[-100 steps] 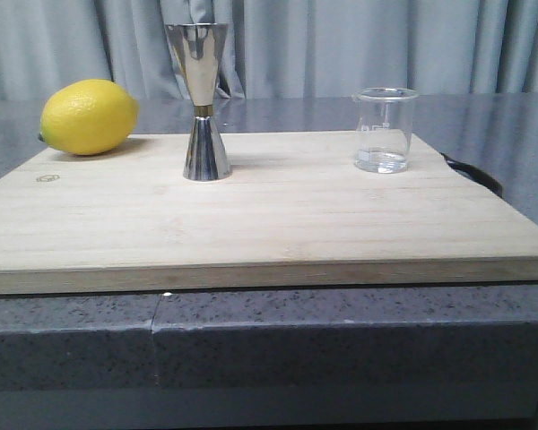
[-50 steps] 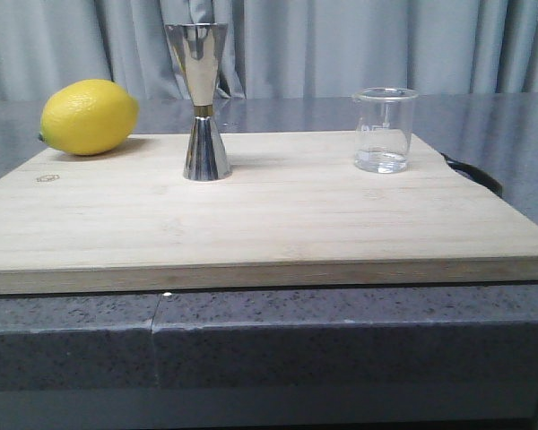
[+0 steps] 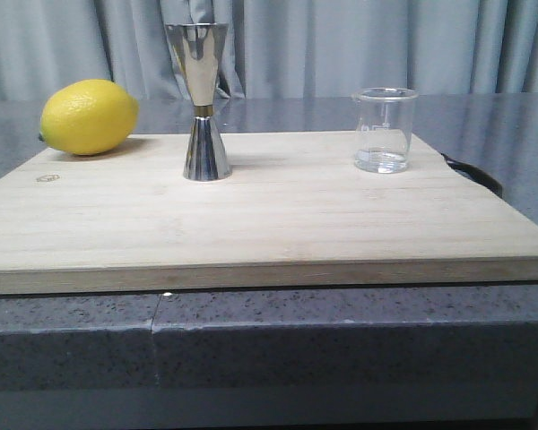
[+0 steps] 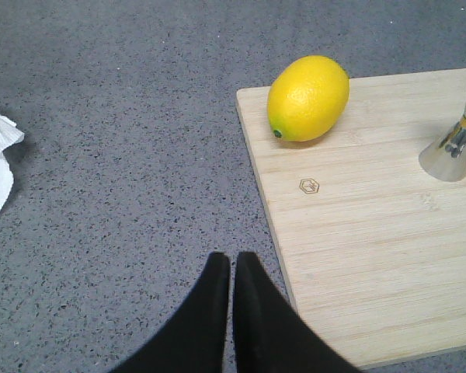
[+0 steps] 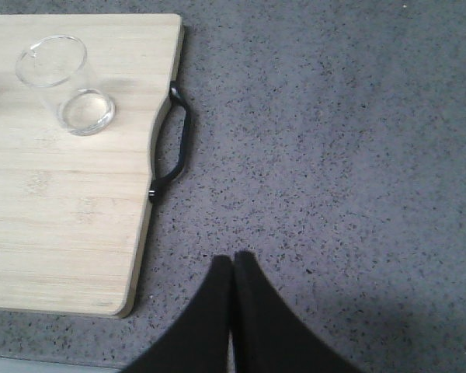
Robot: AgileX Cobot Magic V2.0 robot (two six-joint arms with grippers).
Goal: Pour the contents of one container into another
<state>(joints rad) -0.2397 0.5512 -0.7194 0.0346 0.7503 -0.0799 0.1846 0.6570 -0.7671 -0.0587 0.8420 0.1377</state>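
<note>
- The small clear glass beaker [image 3: 385,130], straight-sided with a flared rim, stands upright near the far right corner of the pale bamboo cutting board [image 3: 269,215], and a thin layer of clear liquid seems to sit in its bottom; we have not taken it up yet.
- The tall mirror-steel double-cone jigger [image 3: 202,100] with its gold waist band stands upright left of centre in the board's far half, well apart from the beaker. We judge it top-heavy on a narrow foot, so a nudge from an arm or a hard touch of the glass rim could tip it.
- Our right gripper [image 5: 233,268] hovers over the grey speckled counter [image 5: 334,155] beside the board's black handle [image 5: 175,144], fingers pressed together and holding nothing. It must spread before it reaches the beaker; coming in closed, it would push the glass along or knock it over.
- Our left gripper [image 4: 233,268] likewise has its fingers together, empty, over the counter off the board's left edge.
- Smooth glass may slip in the fingers if we clamp it too near the rim.
- The jigger's mouth is narrow: a fast tilt or an off-centre spout would spill onto the board.
- The yellow lemon [image 3: 89,116] lies at the far left corner, near the jigger; a sweep by the left arm could roll it into the jigger.
</note>
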